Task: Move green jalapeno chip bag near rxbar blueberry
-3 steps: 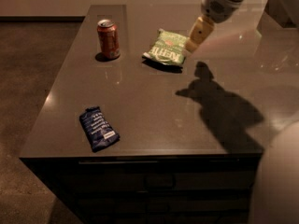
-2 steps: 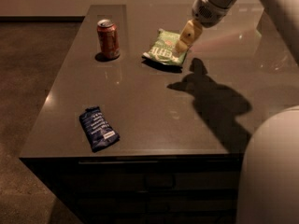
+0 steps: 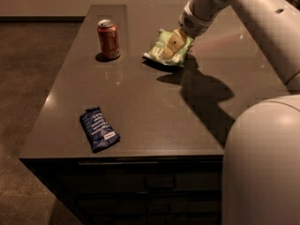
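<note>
**A:** Where is the gripper sitting at this moment?

**B:** The cream-coloured gripper (image 3: 172, 45), at the end of the thick white arm (image 3: 243, 13), is hovering over the far middle of the dark grey bench top (image 3: 154, 107). It is covering part of the crinkly light-green jalapeno chip bag (image 3: 158, 55), which is lying flat there, nearer the far edge than the near one.

**A:** Is it pinching the chip bag, or is it spread?

**B:** It is spread. It is overlapping the chip bag and is not gripping it, but I cannot make out whether it is even touching it.

**A:** Why is it angling down from the right?

**B:** I am judging that the arm is reaching in from the right edge so the gripper is coming at the bag from above, since a flat, limp packet is offering little to grab from the side.

**A:** And the target?

**B:** The small flat dark-blue bar wrapper (image 3: 98, 129) with white lettering is lying by the near left corner, well apart from the bag. The red soda can (image 3: 108, 39) is standing upright near the far left edge, just left of the bag, so any carry towards the near left corner is probably needing to pass clear of it.
</note>
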`<state>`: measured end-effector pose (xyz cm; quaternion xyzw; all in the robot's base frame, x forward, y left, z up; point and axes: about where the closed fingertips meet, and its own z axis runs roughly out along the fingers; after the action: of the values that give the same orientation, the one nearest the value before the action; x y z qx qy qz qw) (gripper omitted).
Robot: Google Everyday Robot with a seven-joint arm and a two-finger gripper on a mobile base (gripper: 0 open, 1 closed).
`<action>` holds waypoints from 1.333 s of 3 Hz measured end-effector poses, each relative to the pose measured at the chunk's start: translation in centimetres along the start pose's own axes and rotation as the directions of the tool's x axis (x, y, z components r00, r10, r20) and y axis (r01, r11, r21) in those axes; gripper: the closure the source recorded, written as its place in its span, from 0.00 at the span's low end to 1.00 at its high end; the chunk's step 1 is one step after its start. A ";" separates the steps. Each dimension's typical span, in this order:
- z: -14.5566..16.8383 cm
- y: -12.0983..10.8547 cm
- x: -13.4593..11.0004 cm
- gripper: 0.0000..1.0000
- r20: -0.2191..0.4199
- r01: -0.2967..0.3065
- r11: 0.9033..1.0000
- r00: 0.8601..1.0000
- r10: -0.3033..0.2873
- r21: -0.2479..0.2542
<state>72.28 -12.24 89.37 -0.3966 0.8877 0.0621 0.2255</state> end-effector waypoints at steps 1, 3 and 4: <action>2.1 -0.4 -0.6 0.00 0.003 -0.044 0.999 0.999 0.044 0.007; 4.7 -0.6 -1.5 0.18 0.011 -0.093 0.996 0.996 0.093 0.006; 5.1 -0.9 -1.2 0.41 0.011 -0.110 0.994 0.994 0.110 0.016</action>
<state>75.43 -10.59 85.47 -0.3450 0.9075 0.0689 0.2294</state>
